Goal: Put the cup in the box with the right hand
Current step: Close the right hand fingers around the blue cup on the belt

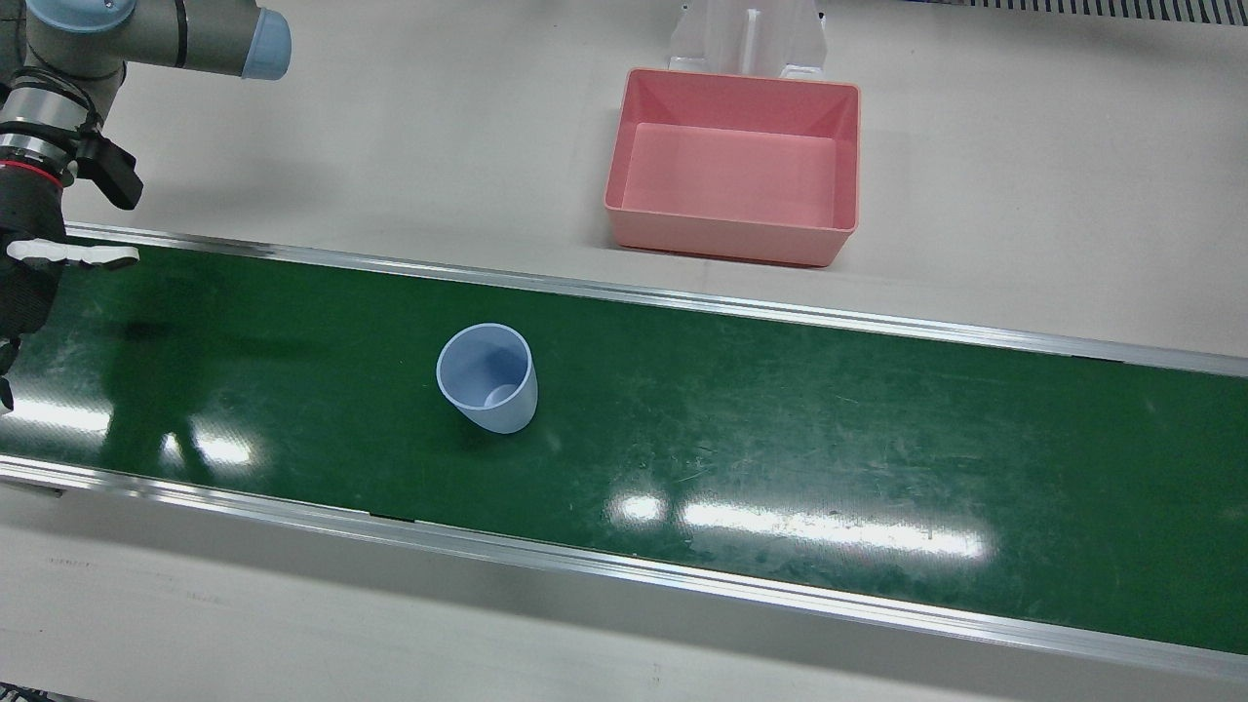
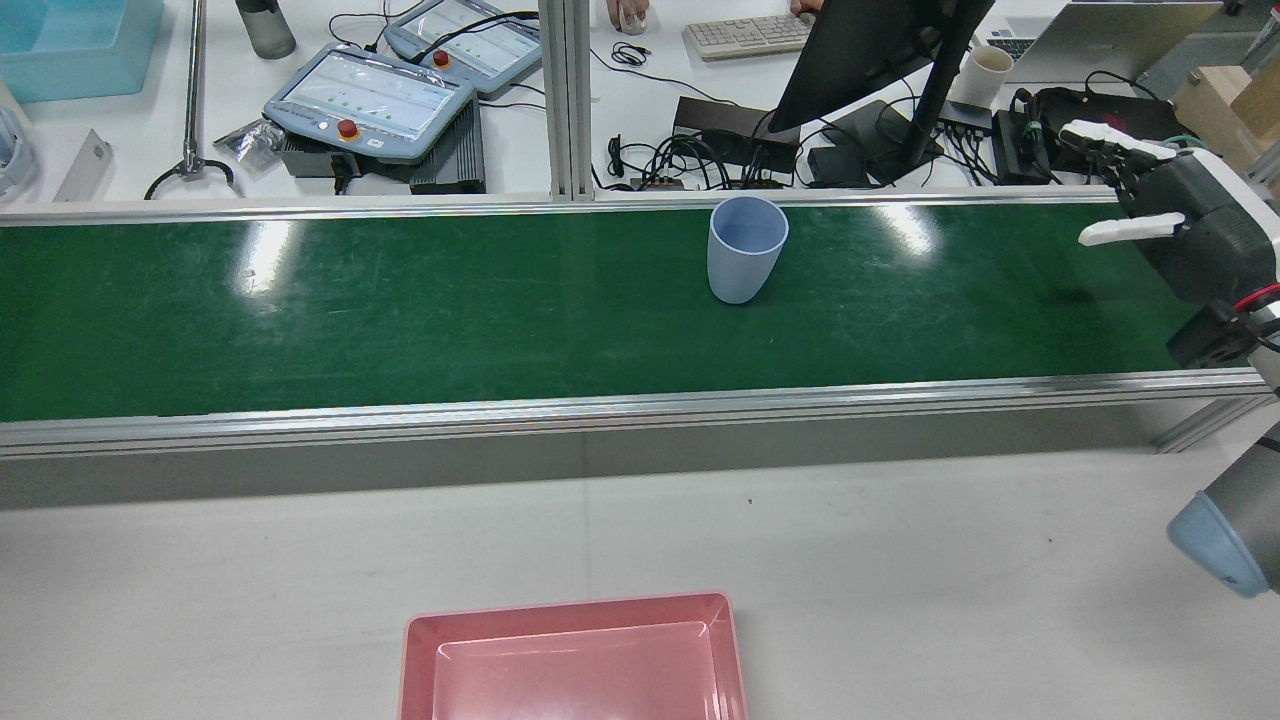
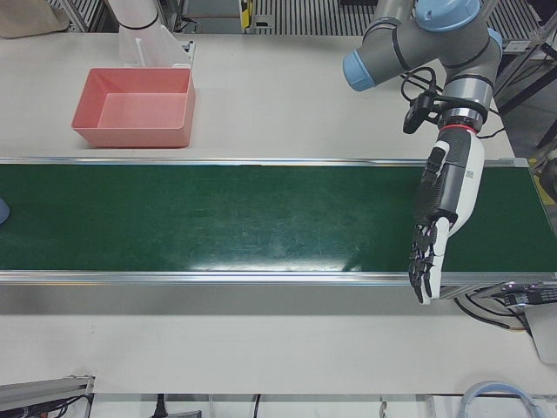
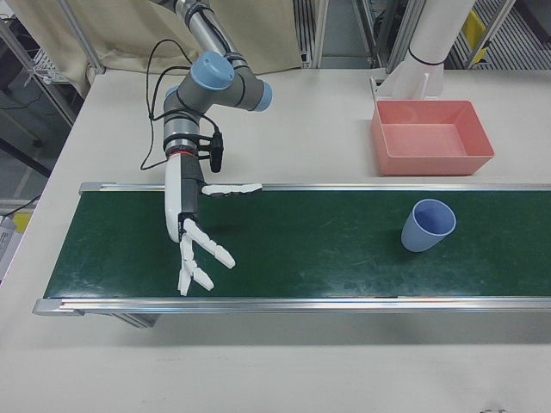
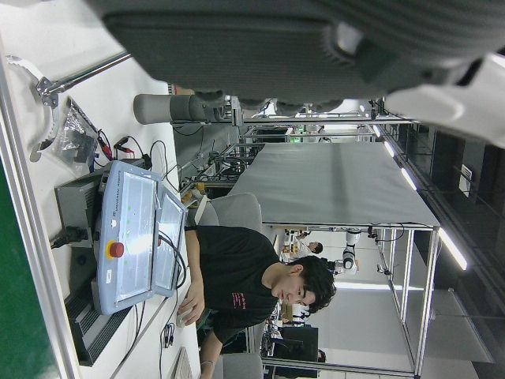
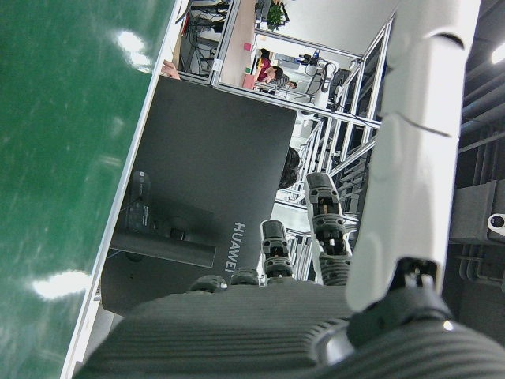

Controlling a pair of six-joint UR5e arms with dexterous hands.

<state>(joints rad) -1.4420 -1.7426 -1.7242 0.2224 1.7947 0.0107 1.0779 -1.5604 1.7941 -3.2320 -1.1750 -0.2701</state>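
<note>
A light blue cup [image 1: 487, 378] stands upright on the green conveyor belt [image 1: 780, 419]; it also shows as the cup [image 2: 745, 248] in the rear view and the cup [image 4: 427, 225] in the right-front view. The pink box [image 1: 734, 166] sits empty on the white table beyond the belt, box [image 4: 430, 136]. My right hand [image 4: 194, 232] hovers over the belt's end, far from the cup, open with fingers spread and holding nothing; right hand [image 2: 1170, 225]. My left hand [image 3: 439, 222] hangs open over the other end of the belt.
Aluminium rails [image 1: 682, 575] border the belt. Behind it in the rear view lie teach pendants [image 2: 370, 95], cables, a monitor [image 2: 870, 50] and a keyboard [image 2: 745, 35]. A person sits at the desk in the left hand view [image 5: 252, 276].
</note>
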